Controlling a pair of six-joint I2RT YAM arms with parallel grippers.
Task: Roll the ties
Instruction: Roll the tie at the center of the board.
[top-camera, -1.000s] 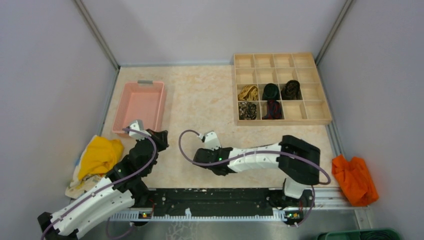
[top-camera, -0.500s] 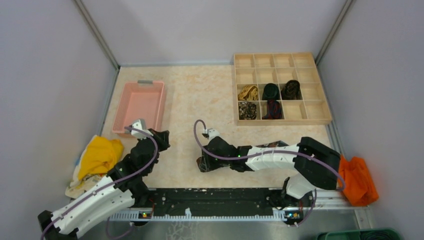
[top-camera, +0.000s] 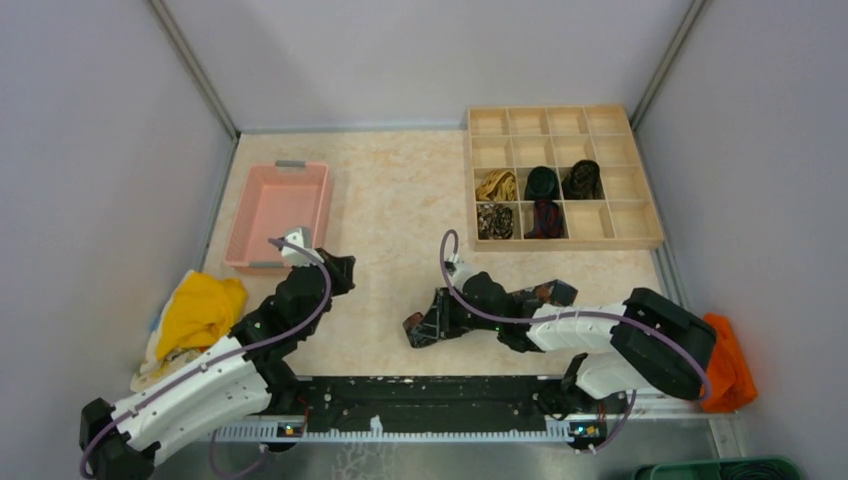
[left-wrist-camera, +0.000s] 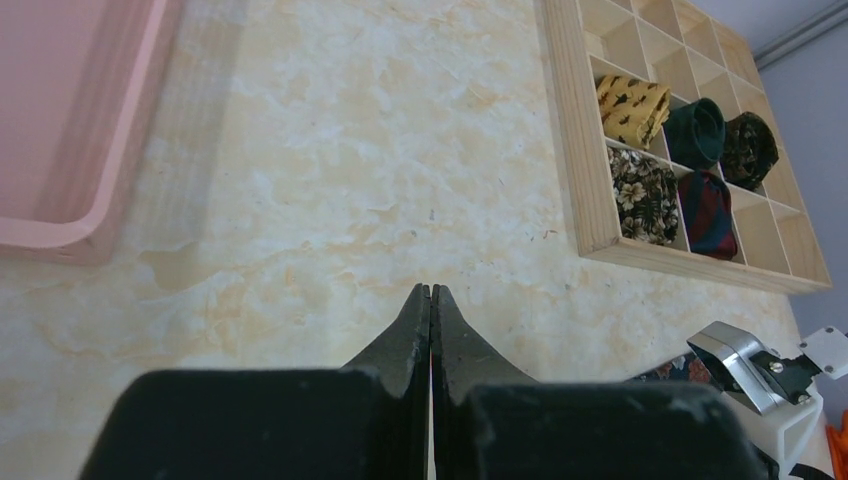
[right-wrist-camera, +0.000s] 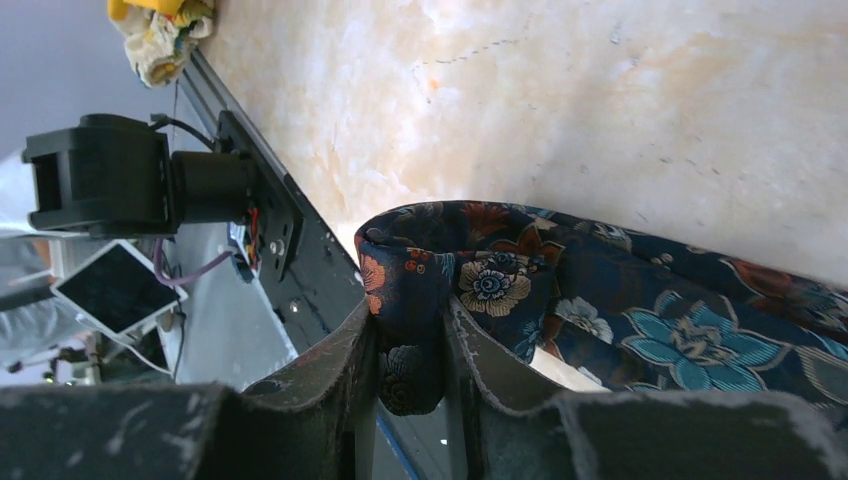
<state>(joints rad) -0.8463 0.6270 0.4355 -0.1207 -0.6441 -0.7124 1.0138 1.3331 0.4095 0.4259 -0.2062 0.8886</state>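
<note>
A dark floral tie (right-wrist-camera: 640, 310) lies folded on the table in the right wrist view. My right gripper (right-wrist-camera: 410, 315) is shut on its folded end, and the fabric bulges between the two fingers. From above, that gripper (top-camera: 418, 330) sits near the table's front edge at the middle, and part of the tie (top-camera: 547, 293) shows beside the forearm. Several rolled ties (top-camera: 542, 182) sit in cells of the wooden organizer (top-camera: 565, 241). My left gripper (left-wrist-camera: 431, 291) is shut and empty over bare table, to the left of the right one (top-camera: 341, 268).
A pink tray (top-camera: 280, 205) stands at the left. Beside the left arm lies a yellow cloth (top-camera: 198, 308), and an orange cloth (top-camera: 726, 362) lies at the right edge. The black rail (top-camera: 430, 395) runs along the front edge.
My right arm has turned the gripper and raised it a little with the tie end. The left gripper has moved slightly forward and right, still shut.
</note>
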